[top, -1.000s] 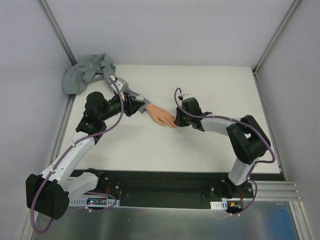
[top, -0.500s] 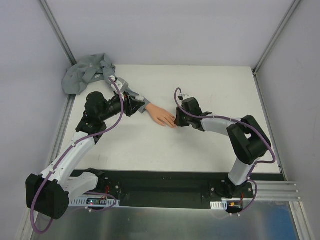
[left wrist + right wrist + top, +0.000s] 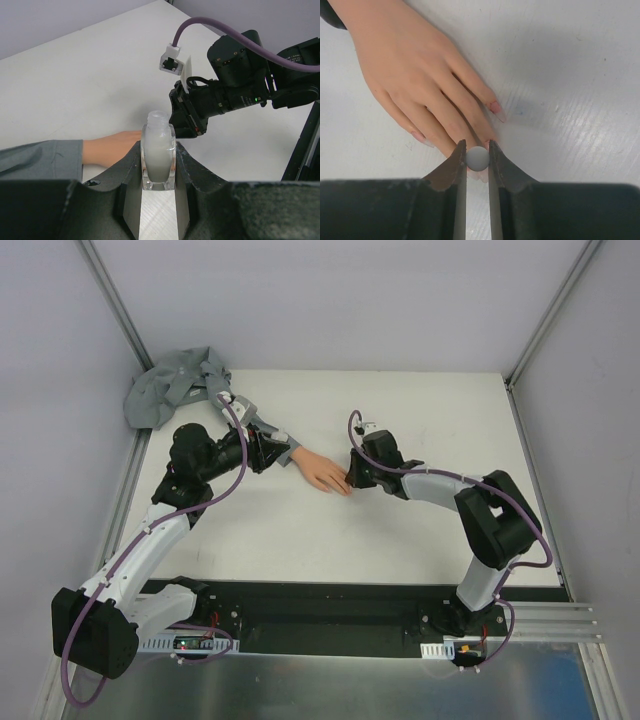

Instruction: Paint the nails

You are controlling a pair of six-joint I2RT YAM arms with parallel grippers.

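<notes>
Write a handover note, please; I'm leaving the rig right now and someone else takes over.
Left pincer: shut on the open white bottle, near the sleeve.
Right pincer: shut on a small grey round thing, probably the brush, over the middle fingertips of the dummy hand, which lies flat on the table.
Done: one nail looks pink; others unclear.
To do: paint the remaining nails.

I drive two arms of one build. Left arm [image 3: 150, 540] and right arm [image 3: 440, 483]: black joint housings joined by white tube links. A purple cable [image 3: 240, 440] runs outside each arm. The right wrist bears a white plug block [image 3: 175, 59] and a green light [image 3: 256, 99]. Its fingers [image 3: 452, 172] are black, tapered wedges.
</notes>
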